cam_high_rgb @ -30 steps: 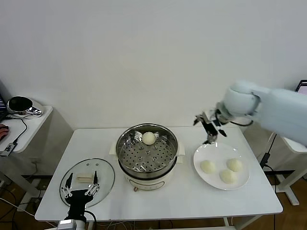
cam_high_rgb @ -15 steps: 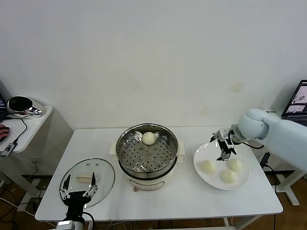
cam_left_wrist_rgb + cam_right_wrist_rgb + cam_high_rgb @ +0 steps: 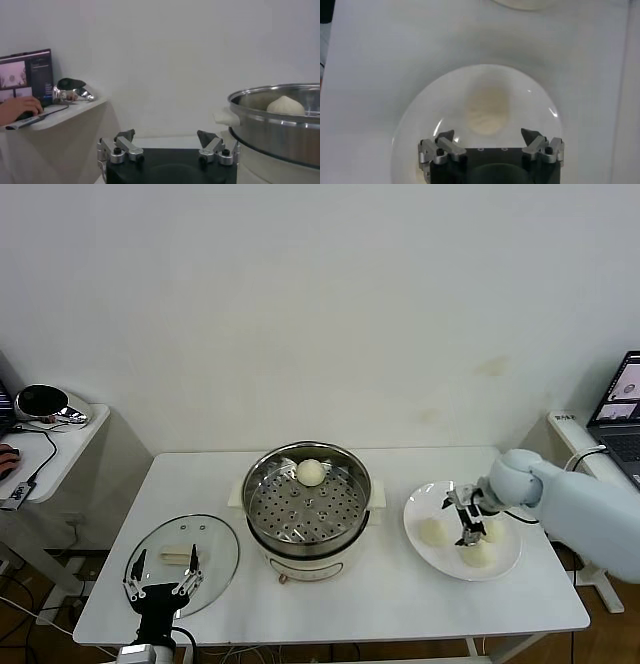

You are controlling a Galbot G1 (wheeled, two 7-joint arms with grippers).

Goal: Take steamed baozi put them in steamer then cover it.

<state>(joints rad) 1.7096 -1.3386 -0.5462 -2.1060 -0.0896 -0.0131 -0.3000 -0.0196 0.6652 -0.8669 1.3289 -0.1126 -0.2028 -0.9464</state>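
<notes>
Progress stands at roughly a quarter: one steamed baozi already sits on the perforated tray of the steamer, toward twelve o'clock inside the pot, and shows again over the steel rim in the left wrist view. Three more buns wait on the white plate at three o'clock of the steamer: one at the plate's nine o'clock, one at its three o'clock and one at six o'clock.

Over that plate hangs the right gripper, fingers spread wide and holding nothing, set between the three buns. Its own camera looks straight down on one bun lying just ahead of the parted fingertips, so the next pick appears to be lining up, though no contact shows yet.

At eight o'clock of the steamer the cover lies flat on the table, handle up. The left gripper waits at the cover's near edge, fingers apart and empty.

By my reckoning, three transfers remain, then the cover has to go onto the pot.
</notes>
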